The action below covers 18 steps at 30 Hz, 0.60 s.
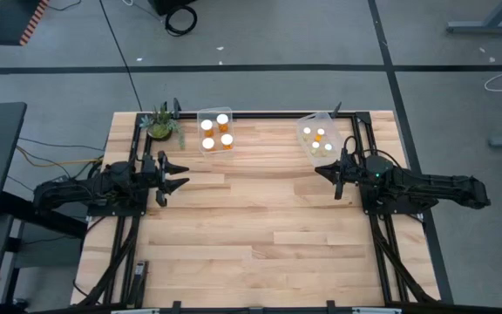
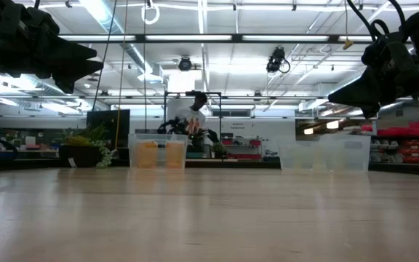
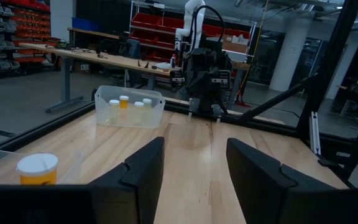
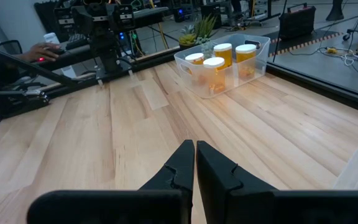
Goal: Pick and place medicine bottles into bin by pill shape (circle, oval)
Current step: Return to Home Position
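Note:
Several medicine bottles, orange with white caps, stand upright in the clear left bin (image 1: 216, 131) at the table's far edge; the right wrist view shows that bin (image 4: 224, 62) too. Several smaller bottles stand in the clear right bin (image 1: 319, 138), which also appears in the left wrist view (image 3: 129, 107). My left gripper (image 1: 185, 174) hovers open above the table's left side, fingers level (image 3: 194, 168). At the right side my right gripper (image 1: 319, 171) hovers shut (image 4: 195, 163). Both are nearer than the bins and hold nothing.
A potted plant (image 1: 161, 125) stands left of the left bin. Black frame rails (image 1: 369, 218) run along the table's sides and far edge. Bare wood (image 1: 260, 227) spreads between and in front of the arms. A person's hand (image 4: 39, 51) shows beyond the left arm.

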Available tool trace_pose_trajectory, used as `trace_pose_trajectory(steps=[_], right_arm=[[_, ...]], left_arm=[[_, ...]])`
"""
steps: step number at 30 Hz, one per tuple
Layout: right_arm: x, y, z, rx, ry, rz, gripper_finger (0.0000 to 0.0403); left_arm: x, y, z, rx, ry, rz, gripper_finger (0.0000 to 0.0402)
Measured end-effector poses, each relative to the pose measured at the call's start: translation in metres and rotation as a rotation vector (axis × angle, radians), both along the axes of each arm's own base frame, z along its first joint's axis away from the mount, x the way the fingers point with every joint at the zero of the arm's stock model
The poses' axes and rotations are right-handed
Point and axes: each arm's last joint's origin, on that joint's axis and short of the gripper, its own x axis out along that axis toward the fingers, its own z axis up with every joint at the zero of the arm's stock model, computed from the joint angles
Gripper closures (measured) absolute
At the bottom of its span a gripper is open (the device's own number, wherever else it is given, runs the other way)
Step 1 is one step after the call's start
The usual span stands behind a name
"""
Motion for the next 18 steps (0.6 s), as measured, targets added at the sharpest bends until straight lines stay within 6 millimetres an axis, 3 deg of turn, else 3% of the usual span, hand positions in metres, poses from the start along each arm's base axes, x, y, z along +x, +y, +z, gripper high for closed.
trace_pose_trajectory(steps=[18], right_arm=[[0.0000,0.0000,0.0000,0.000,0.000,0.000,0.0380]], left_arm=[[0.0000,0.0000,0.0000,0.000,0.000,0.001,0.0220]])
